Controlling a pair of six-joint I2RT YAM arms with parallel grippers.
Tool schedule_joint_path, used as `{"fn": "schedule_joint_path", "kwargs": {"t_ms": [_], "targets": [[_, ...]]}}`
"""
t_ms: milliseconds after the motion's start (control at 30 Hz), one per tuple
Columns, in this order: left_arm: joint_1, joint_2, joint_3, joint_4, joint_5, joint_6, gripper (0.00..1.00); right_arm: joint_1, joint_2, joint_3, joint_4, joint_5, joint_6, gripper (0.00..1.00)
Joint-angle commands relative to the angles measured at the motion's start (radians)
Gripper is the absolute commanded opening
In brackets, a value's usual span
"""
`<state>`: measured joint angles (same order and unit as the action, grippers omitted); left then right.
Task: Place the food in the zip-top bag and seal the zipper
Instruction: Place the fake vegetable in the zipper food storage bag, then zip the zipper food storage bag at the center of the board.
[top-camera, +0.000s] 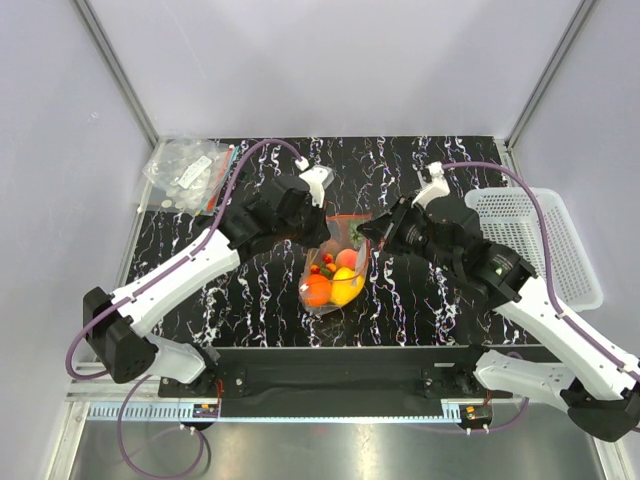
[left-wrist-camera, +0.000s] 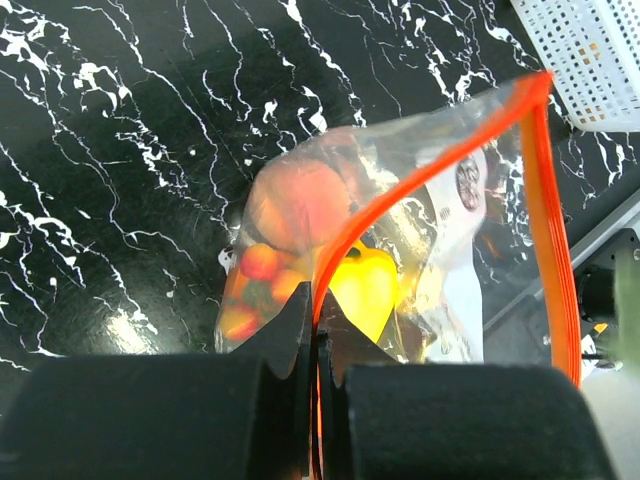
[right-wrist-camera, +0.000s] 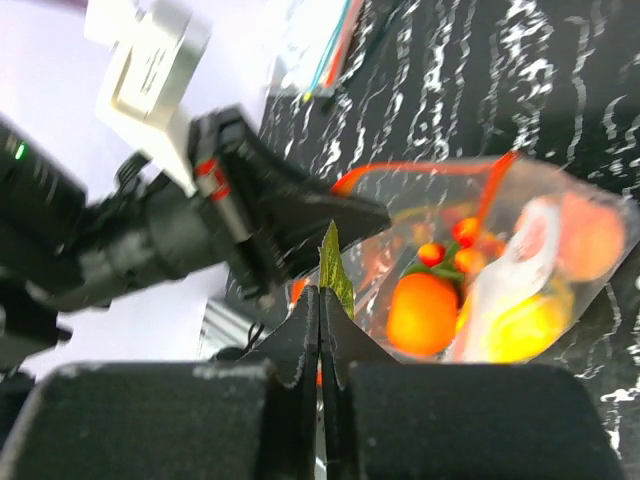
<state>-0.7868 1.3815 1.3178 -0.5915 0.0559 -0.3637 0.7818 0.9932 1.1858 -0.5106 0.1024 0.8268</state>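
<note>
Left gripper (left-wrist-camera: 315, 335) fingers were pressed together, pinching the zipper (left-wrist-camera: 440, 165) at one end of the bag (left-wrist-camera: 420, 225). Right gripper (right-wrist-camera: 320, 300) was likewise clamped shut on a green leafy piece of food at the bag's mouth, close to the left one and facing it. Between them the bag hung over the middle of the black table (top-camera: 420, 300), mouth gaping. Food (top-camera: 335, 285) in orange, yellow and peach-pink sat piled inside at the bottom. A white basket (top-camera: 540, 240) lay at the table's right edge.

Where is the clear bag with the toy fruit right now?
From above, the zip-top bag is dead centre, between the left claw, which pinches its mouth, and the right claw, which holds a green leafy piece of food; a white basket lies off to its right.
</note>
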Motion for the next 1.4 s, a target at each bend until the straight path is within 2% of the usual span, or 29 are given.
{"fn": "schedule_joint_path", "kwargs": {"t_ms": [0,133,367,433,467,500,533,567,700,767,833,867,933,967,1067,1167,1367], "targets": [[-0.002,0.022,0.067,0.021,-0.028,-0.004,0.02,0.054,0.004,0.015,0.047,-0.029,0.011,0.00],[-0.002,0.019,0.070,0.021,-0.030,-0.007,0.02,0.080,0.036,0.021,-0.015,0.015,0.037,0.00],[-0.002,0.001,0.075,0.010,-0.044,-0.009,0.02,0.080,0.036,-0.034,-0.006,0.111,0.078,0.00],[-0.002,-0.002,0.075,0.007,-0.042,-0.007,0.02,0.080,0.048,-0.032,-0.009,0.134,0.092,0.08],[-0.002,-0.004,0.074,0.007,-0.044,-0.007,0.02,0.080,0.064,-0.031,-0.003,0.138,0.095,0.18],[-0.002,-0.007,0.067,0.006,-0.042,-0.007,0.02,0.080,0.070,-0.026,-0.003,0.138,0.091,0.39],[-0.002,-0.010,0.066,0.007,-0.044,-0.007,0.02,0.082,0.087,-0.017,-0.011,0.144,0.090,0.89],[-0.002,-0.012,0.063,0.007,-0.044,-0.007,0.02,0.083,0.094,0.001,-0.017,0.143,0.080,0.99],[-0.002,-0.019,0.057,0.004,-0.047,-0.007,0.02,0.082,0.087,0.018,-0.011,0.145,0.032,1.00],[-0.002,-0.021,0.057,0.001,-0.048,-0.006,0.02,0.083,0.065,0.023,-0.011,0.151,0.009,0.96],[0.000,-0.022,0.058,-0.002,-0.050,-0.003,0.02,0.082,0.033,0.028,-0.017,0.164,-0.049,0.90],[-0.002,-0.025,0.060,-0.004,-0.051,-0.001,0.02,0.082,0.025,0.035,-0.060,0.218,-0.066,0.84],[-0.002,-0.027,0.058,-0.005,-0.053,0.002,0.02,0.082,0.006,0.049,-0.104,0.261,-0.101,0.77],[-0.002,-0.029,0.058,-0.007,-0.051,0.002,0.02,0.083,0.002,0.066,-0.152,0.290,-0.132,0.69],[-0.002,-0.033,0.052,-0.004,-0.053,0.003,0.02,0.082,0.010,0.093,-0.230,0.315,-0.153,0.59],[0.000,-0.039,0.049,-0.004,-0.053,0.008,0.02,0.082,0.035,0.097,-0.256,0.272,-0.153,0.58],[-0.002,-0.055,0.038,0.001,-0.050,0.012,0.03,0.082,0.085,0.044,-0.172,0.206,-0.138,0.62]]}}
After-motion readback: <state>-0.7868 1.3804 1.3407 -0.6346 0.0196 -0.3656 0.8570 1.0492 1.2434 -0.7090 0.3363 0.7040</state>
